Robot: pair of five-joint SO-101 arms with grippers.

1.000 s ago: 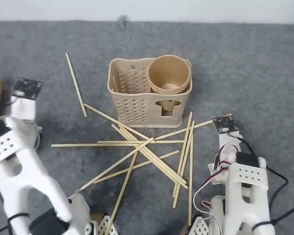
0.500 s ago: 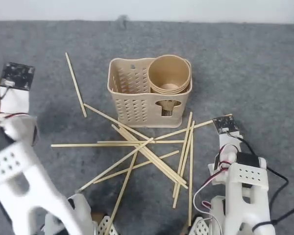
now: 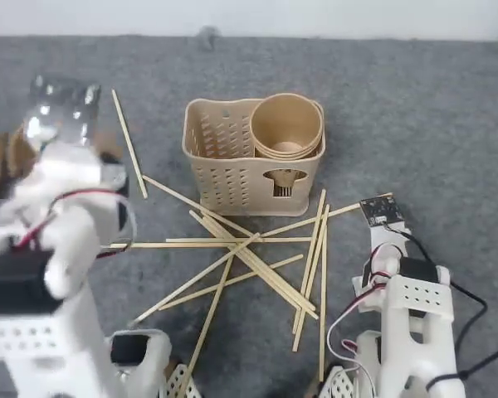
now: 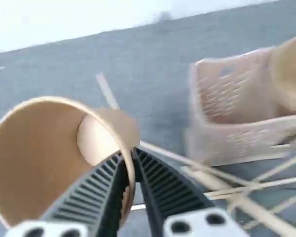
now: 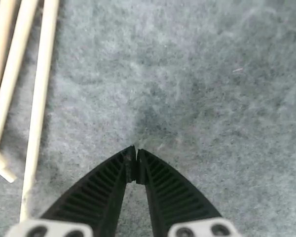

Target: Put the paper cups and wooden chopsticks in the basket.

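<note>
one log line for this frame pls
left gripper: shut on paper cup rim | right gripper: shut, empty, over carpet | basket: stacked cups inside | chopsticks: scattered on carpet

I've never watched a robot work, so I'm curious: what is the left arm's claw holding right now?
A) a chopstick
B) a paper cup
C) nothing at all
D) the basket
B: in the left wrist view the left gripper is pinched shut on the rim of a paper cup, with the cup's wall between its fingers.
</note>
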